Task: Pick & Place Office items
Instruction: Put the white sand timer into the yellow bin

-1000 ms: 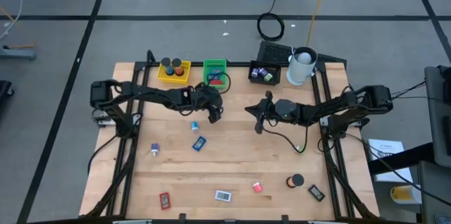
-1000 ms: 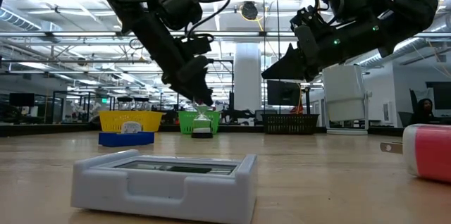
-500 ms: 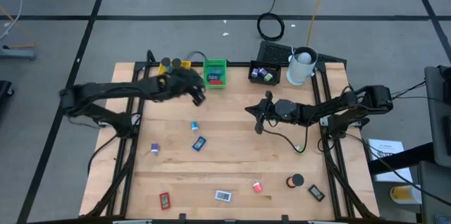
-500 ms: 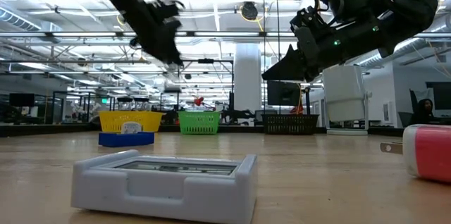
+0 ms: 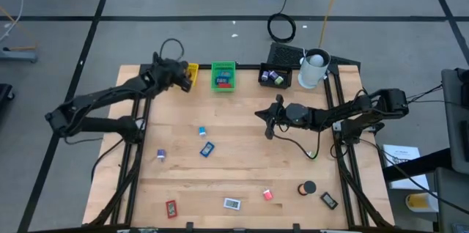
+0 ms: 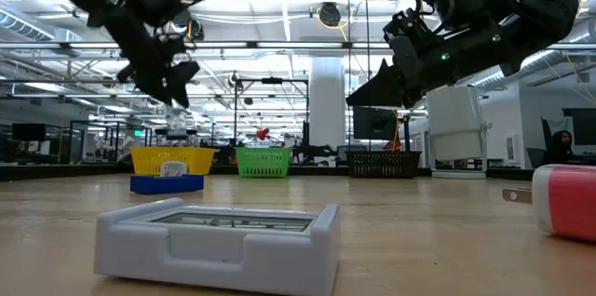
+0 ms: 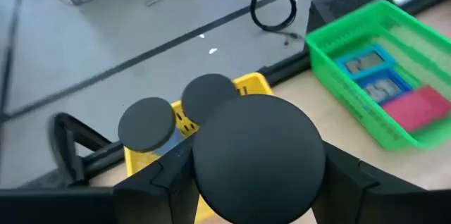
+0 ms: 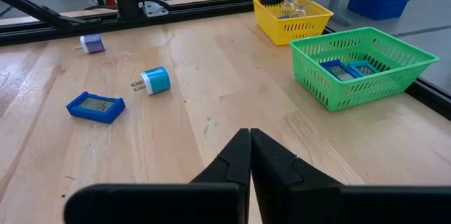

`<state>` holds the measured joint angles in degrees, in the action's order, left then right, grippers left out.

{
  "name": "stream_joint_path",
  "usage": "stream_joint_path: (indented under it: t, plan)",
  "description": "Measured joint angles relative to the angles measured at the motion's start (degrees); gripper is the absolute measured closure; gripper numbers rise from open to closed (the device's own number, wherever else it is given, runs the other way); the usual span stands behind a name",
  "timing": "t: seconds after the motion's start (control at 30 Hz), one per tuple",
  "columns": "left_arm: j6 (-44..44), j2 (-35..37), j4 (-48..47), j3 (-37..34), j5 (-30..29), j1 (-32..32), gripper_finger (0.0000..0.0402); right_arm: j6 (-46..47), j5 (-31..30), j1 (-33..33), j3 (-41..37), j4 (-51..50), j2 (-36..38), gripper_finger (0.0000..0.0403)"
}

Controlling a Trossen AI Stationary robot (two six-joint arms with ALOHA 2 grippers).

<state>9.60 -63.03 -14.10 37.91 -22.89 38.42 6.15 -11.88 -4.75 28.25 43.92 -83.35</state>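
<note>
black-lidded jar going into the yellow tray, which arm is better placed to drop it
Left. The left gripper already holds the black-lidded jar above the yellow tray, where two jars already sit. The right gripper is shut and empty over mid-table, away from that tray.

The left hand (image 5: pixel 178 76), which a second ago sits low over the middle of the counter (image 5: pixel 242 174) near the green tray (image 5: pixel 223 76), now hangs over the yellow tray (image 5: pixel 192 69) at the back edge, its arm swung well out to the left. It carries a black-lidded jar clamped between its fingers (image 7: pixel 158 182), lifted off the counter and held above the two jars standing in the yellow tray.
</note>
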Motion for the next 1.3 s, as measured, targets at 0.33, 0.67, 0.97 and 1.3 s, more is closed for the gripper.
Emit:
stream_joint_path:
  t: [0.33, 0.67, 0.97, 1.3]
  plan:
    - [-0.62, -0.3, 5.55, -3.61, 7.27, 9.41, 0.0196, -0.41, 0.0, 0.0, 0.0, 0.02, 0.0, 0.0402]
    - [-0.48, -6.86, 9.8, -3.59, 4.78, 9.5, 0.0196, -0.42, 0.01, 0.04, 0.0, 0.02, 0.0, 0.0402]
    - [-0.4, -8.3, 9.19, -3.59, 4.8, 9.5, 0.0196, -0.42, 0.02, 0.04, 0.0, 0.02, 0.0, 0.0402]
    - [0.23, -10.15, 8.45, -3.59, 3.46, 9.5, 0.0196, -0.42, 0.02, 0.04, 0.0, 0.02, 0.0, 0.0401]
